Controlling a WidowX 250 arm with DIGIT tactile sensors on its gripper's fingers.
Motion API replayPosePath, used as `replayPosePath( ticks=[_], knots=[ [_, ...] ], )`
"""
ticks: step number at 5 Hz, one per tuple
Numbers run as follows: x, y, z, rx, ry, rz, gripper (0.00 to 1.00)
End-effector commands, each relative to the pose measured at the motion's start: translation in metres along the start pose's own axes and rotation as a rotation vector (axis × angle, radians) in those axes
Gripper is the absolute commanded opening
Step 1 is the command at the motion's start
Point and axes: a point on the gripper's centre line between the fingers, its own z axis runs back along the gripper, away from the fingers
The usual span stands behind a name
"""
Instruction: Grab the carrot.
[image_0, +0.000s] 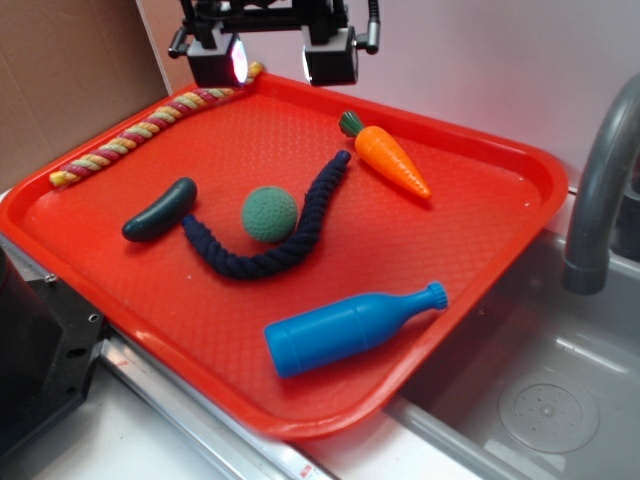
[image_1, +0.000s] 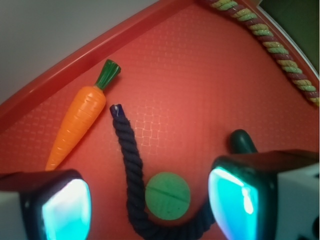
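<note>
Above the tray's (image_0: 520, 165) far edge, your gripper (image_0: 272, 60) hangs spread and empty; centre it across the carrot's (image_0: 392, 160) thick end before descending.

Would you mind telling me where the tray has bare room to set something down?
Free: the tray right of the carrot, and the stretch between striped rope and navy rope. Crowded: around the green ball and cucumber.
</note>
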Motion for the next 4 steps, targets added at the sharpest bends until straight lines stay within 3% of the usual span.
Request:
replayPosePath(
  ticks=[1,2,4],
  knots=[
    [0.022,-0.038,-0.037,-0.055,-0.121,0.15,1.0],
    [0.028,-0.051,-0.058,-0.018,-0.126,0.187,1.0],
    [0.035,-0.066,-0.087,-0.041,-0.108,0.165,1.0]
  ],
)
